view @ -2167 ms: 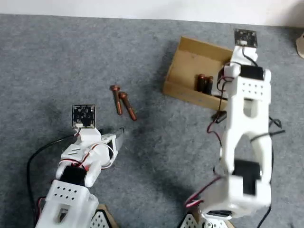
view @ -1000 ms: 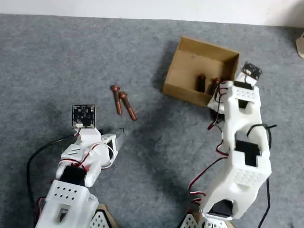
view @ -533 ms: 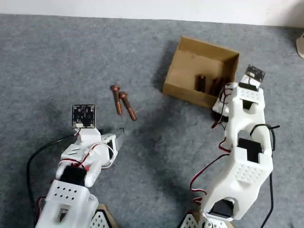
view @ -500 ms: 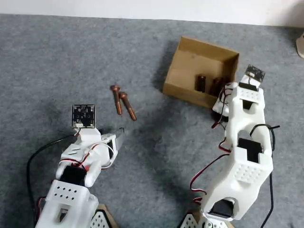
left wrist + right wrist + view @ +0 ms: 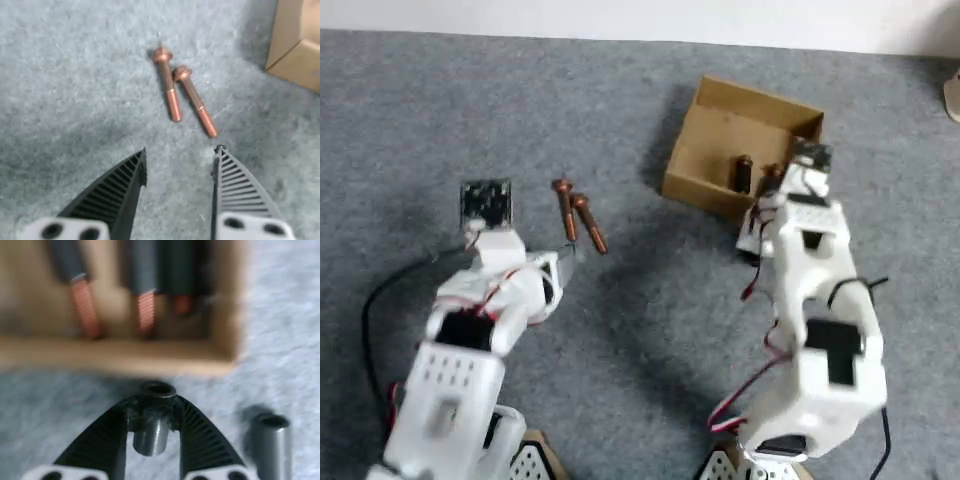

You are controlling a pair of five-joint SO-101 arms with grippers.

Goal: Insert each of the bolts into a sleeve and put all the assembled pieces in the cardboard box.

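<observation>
1. Right hand (image 5: 153, 409) pinches a short dark metal sleeve (image 5: 151, 436) upright, just outside the brown cardboard box (image 5: 125, 358); another dark sleeve (image 5: 270, 442) stands beside it on the grey counter (image 5: 290, 340).
2. Left hand (image 5: 181, 151) hangs spread, near two copper-coloured bolts (image 5: 168, 85) lying side by side.
3. Sleeved bolts (image 5: 141, 270) lie in the box.
4. I judge the step is pairing bolt with sleeve: next I close the left hand on one bolt and line it up with the sleeve's bore.

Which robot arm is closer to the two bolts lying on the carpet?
Left. The left end effector, open, sits just short of the bolts; the right end effector is off by the cardboard box, holding a sleeve.
</observation>
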